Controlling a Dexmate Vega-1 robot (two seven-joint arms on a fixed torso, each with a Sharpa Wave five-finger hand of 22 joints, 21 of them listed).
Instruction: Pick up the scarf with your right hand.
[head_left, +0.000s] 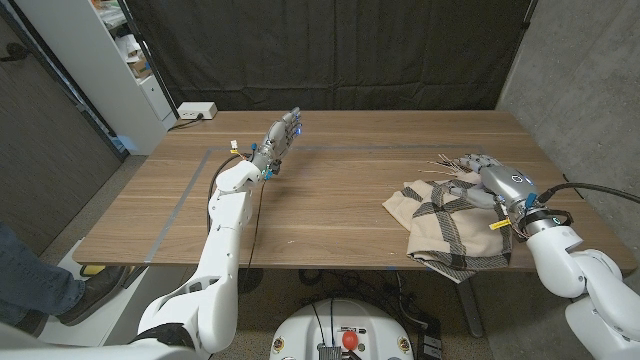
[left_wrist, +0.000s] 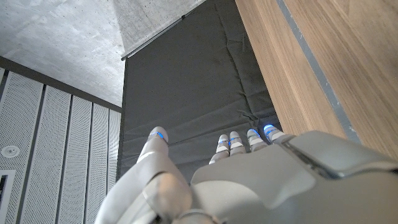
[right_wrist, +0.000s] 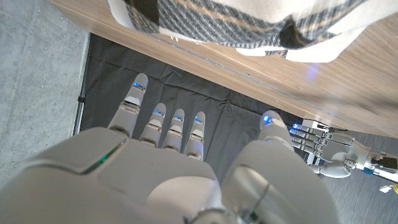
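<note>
Nearest the head camera, the right hand (head_left: 482, 170) sits at the end of a white arm coming in from the bottom corner, hovering over the far right edge of the beige scarf with dark grey plaid stripes and fringed ends (head_left: 445, 222). Its fingers are spread apart and extended, holding nothing; the right wrist view shows the same hand (right_wrist: 186, 149) with fingers (right_wrist: 132, 99) straight and separated, the thumb standing off to one side, and the scarf (right_wrist: 249, 22) lying crumpled on the wood beyond the fingertips. Whether the fingers touch the cloth cannot be told.

That scarf lies bunched in loose folds on the right side of the brown wooden table (head_left: 330, 200), close to the near edge, its fringe pointing toward the far side next to the hand.

Well apart, over the table's left far part, the left hand (head_left: 281, 136) is raised above the wood with fingers extended and apart, empty. The left wrist view shows its fingers (left_wrist: 227, 144) straight against a black curtain (left_wrist: 186, 93). Grey tape (head_left: 185, 190) marks a line on the tabletop's left side.
</note>
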